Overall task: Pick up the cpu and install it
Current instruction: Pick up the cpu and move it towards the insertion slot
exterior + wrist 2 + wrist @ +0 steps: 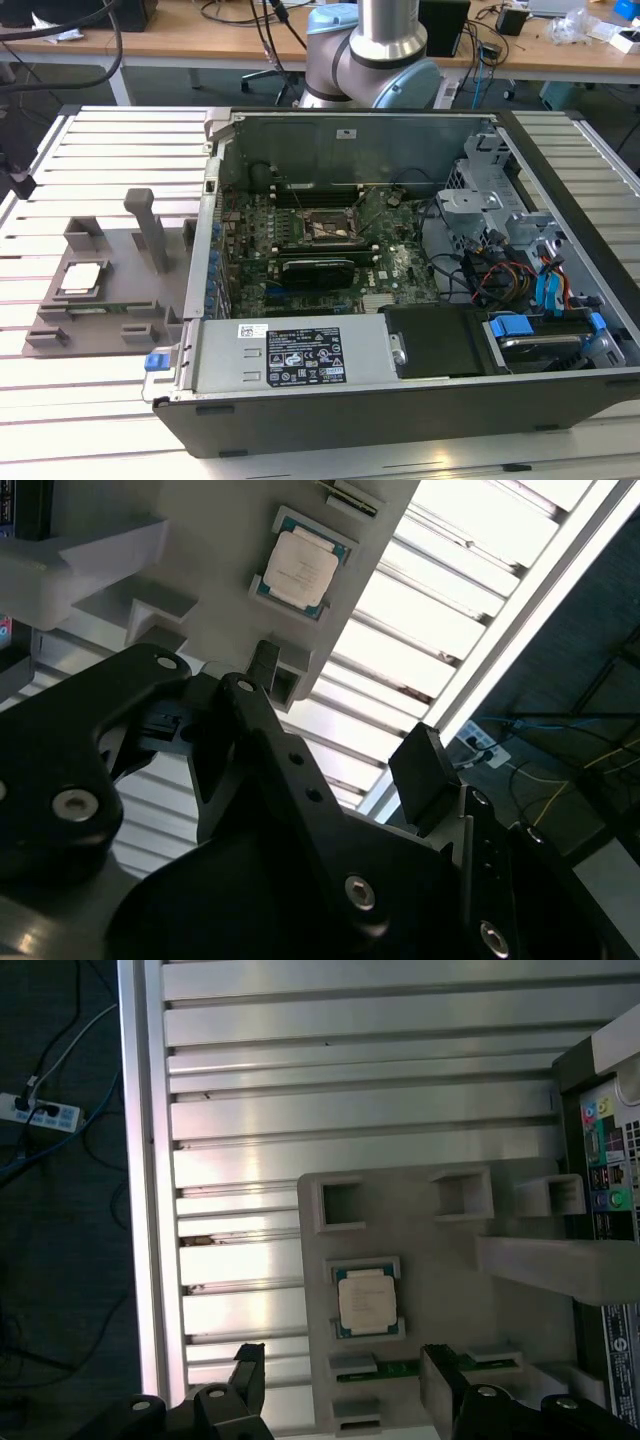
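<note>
The gripper (342, 1360) is hanging closest to the lens in both wrist views, its black fingers (420, 770) standing wide apart with nothing between them. It is hovering above the grey fixture plate (440, 1230), near the cpu (366, 1298) but not touching it. The cpu is lying flat, metal top up, in a shallow square pocket of the plate. The pocket is probably keeping it squared, with its edges exposed for a grasp from above. A narrow green strip (400, 1368) is sitting in a slot just beside it.

In the exterior view the plate is resting on the slatted tabletop (110, 150), beside the open computer case (300, 400). The case is lying on its side with the panel off, so the motherboard socket (330, 230) is facing up, presumably for a straight downward placement. Boards, cables and drive bays are filling the rest.
</note>
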`<action>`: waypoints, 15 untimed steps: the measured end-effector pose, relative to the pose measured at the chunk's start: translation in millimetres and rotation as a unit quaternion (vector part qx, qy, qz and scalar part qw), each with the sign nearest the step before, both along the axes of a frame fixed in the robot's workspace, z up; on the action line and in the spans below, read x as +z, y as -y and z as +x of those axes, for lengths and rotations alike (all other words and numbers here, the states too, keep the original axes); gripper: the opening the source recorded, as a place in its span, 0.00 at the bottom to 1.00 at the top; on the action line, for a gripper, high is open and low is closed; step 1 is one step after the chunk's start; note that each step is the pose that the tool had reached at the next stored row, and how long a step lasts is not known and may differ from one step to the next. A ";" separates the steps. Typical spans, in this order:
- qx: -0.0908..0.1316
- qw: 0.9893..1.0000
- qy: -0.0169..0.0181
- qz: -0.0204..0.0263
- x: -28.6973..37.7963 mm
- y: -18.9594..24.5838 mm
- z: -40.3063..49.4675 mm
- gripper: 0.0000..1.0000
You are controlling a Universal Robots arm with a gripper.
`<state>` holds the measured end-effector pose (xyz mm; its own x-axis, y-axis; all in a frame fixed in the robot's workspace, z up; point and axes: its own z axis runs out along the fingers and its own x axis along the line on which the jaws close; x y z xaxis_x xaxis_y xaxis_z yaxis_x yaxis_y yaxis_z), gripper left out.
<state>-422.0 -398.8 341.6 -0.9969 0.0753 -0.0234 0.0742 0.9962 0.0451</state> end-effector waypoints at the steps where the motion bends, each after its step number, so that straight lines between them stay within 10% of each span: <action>1: 0.000 1.000 0.000 0.000 -0.6 0.0 0.0 0.72; 15: 0.000 1.000 0.000 0.000 -7.6 0.0 0.0 0.72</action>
<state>-422.0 -398.8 334.0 -0.9969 0.0753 -0.0234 0.0742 0.9962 0.0451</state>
